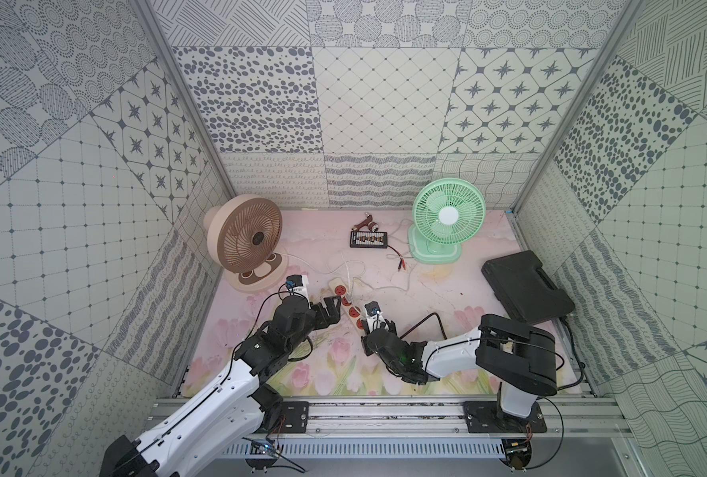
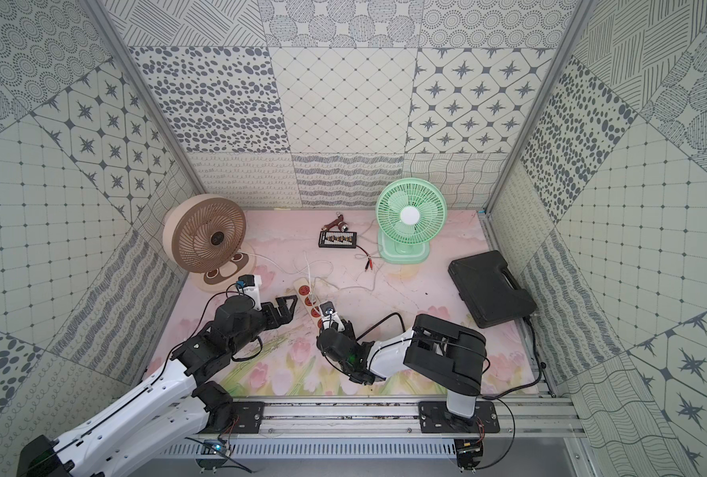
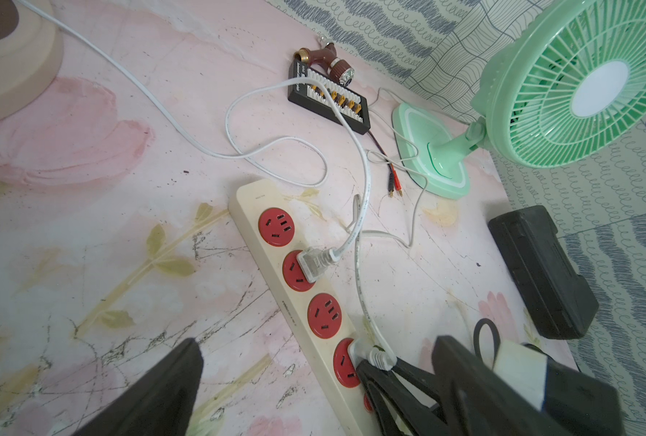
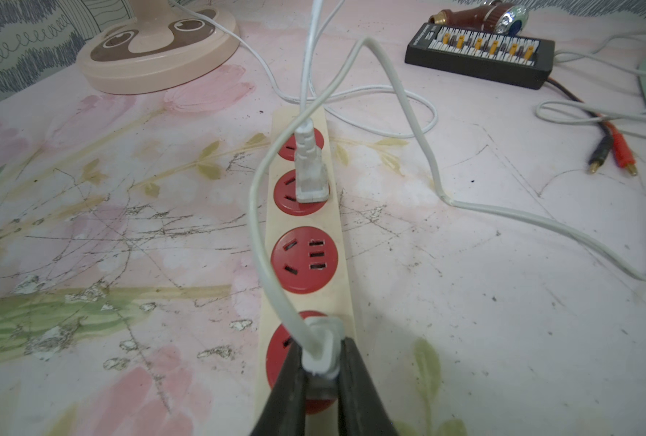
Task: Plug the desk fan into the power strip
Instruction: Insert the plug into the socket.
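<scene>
The cream power strip [image 1: 336, 285] [image 2: 301, 283] [image 3: 251, 200] [image 4: 346, 241] lies mid-table, its five red sockets in a row. A white plug [image 4: 310, 181] sits in the second socket. My right gripper [image 4: 319, 349] is shut on another white plug [image 4: 323, 328] [image 3: 379, 356] over the fourth socket from the far end; the prongs are hidden. This plug's cord runs off toward the green desk fan [image 1: 448, 217] [image 2: 410, 214] [image 3: 578, 83] at the back right. My left gripper [image 1: 330, 310] [image 2: 286, 305] [image 3: 315, 351] stands open and empty beside the strip's left side.
A beige and brown fan [image 1: 248, 239] stands at the back left, its white cord [image 3: 132, 79] looping over the mat. A small black board with clip leads [image 1: 368, 239] and a brown nozzle [image 1: 366, 223] lie at the back. A black case [image 1: 525, 285] sits right.
</scene>
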Robot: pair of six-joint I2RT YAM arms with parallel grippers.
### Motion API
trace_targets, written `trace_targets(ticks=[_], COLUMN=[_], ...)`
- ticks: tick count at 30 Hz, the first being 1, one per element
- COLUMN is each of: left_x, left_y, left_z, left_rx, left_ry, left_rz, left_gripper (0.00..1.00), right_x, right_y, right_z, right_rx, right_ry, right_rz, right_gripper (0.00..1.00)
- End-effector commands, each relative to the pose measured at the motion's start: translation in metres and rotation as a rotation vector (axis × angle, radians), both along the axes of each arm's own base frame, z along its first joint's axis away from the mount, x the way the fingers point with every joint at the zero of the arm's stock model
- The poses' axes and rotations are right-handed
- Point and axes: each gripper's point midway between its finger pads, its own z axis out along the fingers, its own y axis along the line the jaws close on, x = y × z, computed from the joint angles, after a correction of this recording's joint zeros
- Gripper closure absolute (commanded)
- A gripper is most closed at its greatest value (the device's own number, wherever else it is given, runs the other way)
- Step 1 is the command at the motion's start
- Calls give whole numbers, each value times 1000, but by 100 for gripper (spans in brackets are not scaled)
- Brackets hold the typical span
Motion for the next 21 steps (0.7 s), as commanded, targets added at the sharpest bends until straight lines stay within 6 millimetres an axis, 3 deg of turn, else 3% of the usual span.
trace_targets(ticks=[1, 10, 21], left_x=[7, 8, 7], left_y=[2, 0, 0], left_z=[10, 9, 10], left_rx=[-5, -8, -11], left_ry=[-52, -49, -49], left_rz=[5, 1, -1], left_gripper=[0, 0, 1], right_x=[-73, -84, -87], right_y=[-54, -70, -66], right_z=[-117, -133, -142], right_rx=[-406, -422, -425], right_ry=[310, 354, 401], right_rz=[162, 160, 151], right_gripper=[100, 100, 100])
